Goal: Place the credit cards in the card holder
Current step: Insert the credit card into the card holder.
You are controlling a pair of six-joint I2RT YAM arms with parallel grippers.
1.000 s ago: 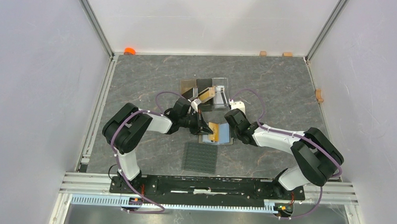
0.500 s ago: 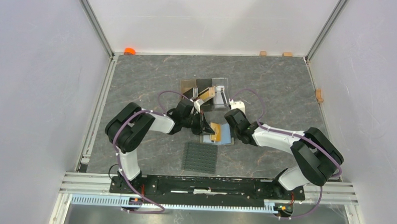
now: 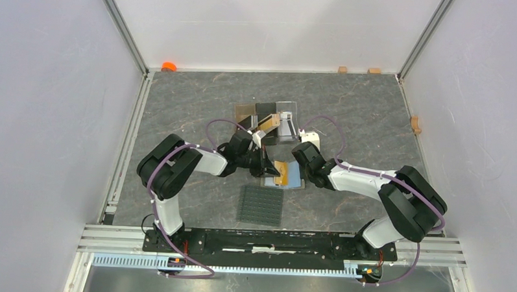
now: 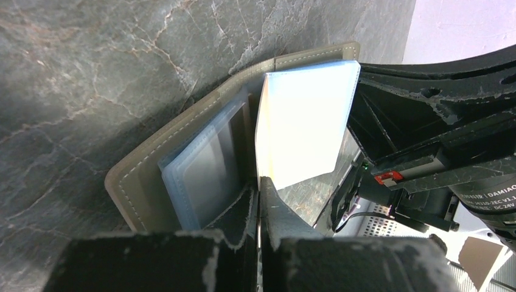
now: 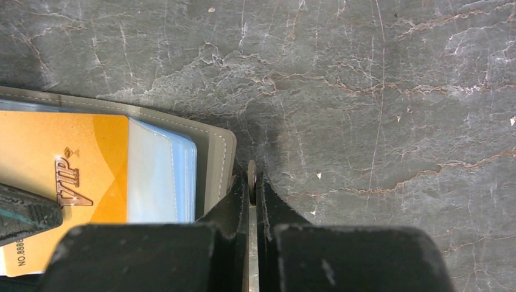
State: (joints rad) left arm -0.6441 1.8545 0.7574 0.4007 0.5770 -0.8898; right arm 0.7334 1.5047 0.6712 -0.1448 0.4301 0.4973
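Note:
The olive-taupe card holder (image 3: pixel 295 182) lies open on the table between my arms, its clear bluish pockets (image 4: pixel 207 164) showing. My left gripper (image 3: pixel 267 166) is shut on the near edge of a gold-orange card (image 3: pixel 281 172), held slanted over the open pockets. The left wrist view shows the card's pale face (image 4: pixel 304 121) standing above the holder (image 4: pixel 140 179). In the right wrist view the card (image 5: pixel 61 170) reads "VIP". My right gripper (image 3: pixel 301 166) is shut on the holder's small tab (image 5: pixel 251 176) at its right edge (image 5: pixel 216 161). More cards, one black (image 3: pixel 265 110), stand in the clear stand (image 3: pixel 288 118) behind.
A dark grey studded mat (image 3: pixel 261 206) lies just in front of the holder. An orange object (image 3: pixel 169 66) sits at the back left corner. Small wooden blocks (image 3: pixel 342 69) sit along the back and right walls.
My left gripper has shifted slightly right with the gold-orange card. The right gripper has stayed in place.

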